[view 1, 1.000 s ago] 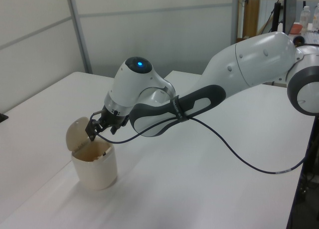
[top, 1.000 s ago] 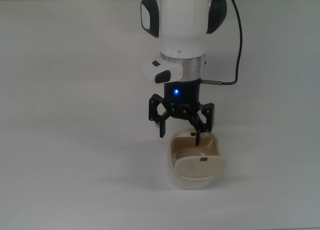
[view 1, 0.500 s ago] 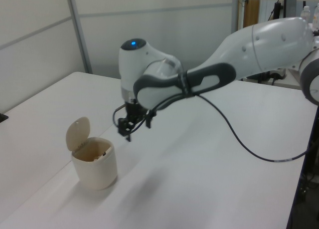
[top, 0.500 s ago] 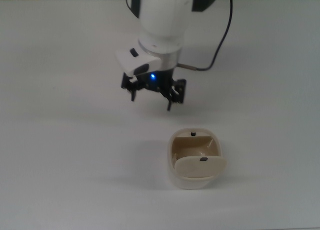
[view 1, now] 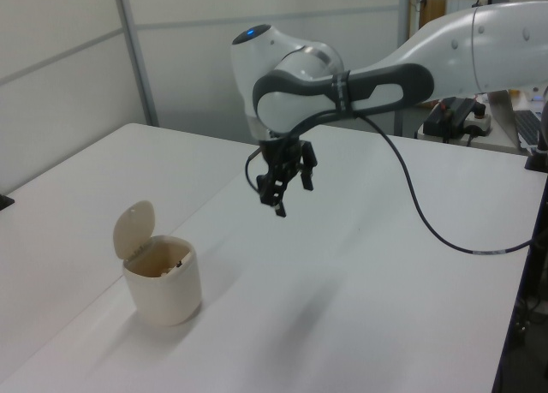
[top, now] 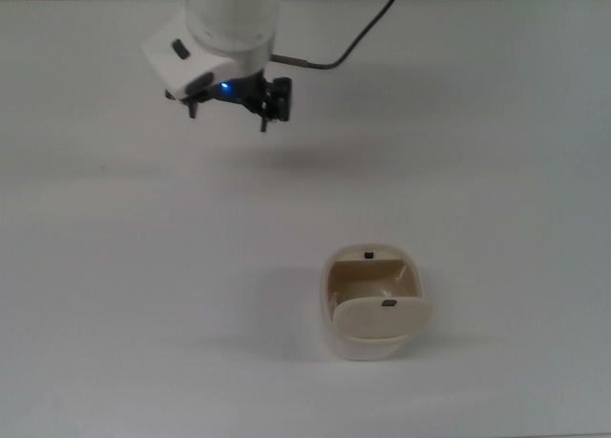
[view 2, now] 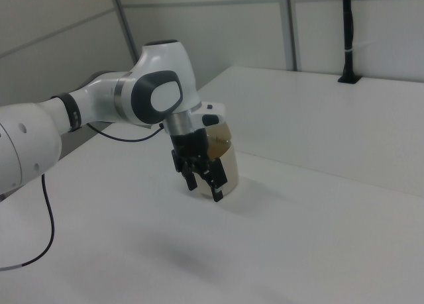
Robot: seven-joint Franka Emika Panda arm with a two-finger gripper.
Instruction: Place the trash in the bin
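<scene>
The cream bin [top: 372,338] stands on the white table, its half-moon lid [top: 383,314] swung up, also seen as the lid [view 1: 134,229] in the left view. A small pale lump [view 1: 174,257] lies just inside the bin [view 1: 164,288]; I cannot tell for sure that it is the trash. My gripper [top: 229,119] hangs open and empty, well away from the bin toward the top view's upper left. In the left view the gripper [view 1: 276,199] hovers above the table to the bin's right. In the right view the gripper [view 2: 203,185] covers part of the bin [view 2: 227,159].
The white table [top: 496,171] ends at a far edge along the top view's top. A black cable [view 1: 428,226] trails from the arm's wrist. Wall panels [view 1: 68,76] stand behind the table in the left view.
My gripper has left the spot over the bin's mouth, rising and travelling toward the top view's upper left. It stays open. The bin has not moved.
</scene>
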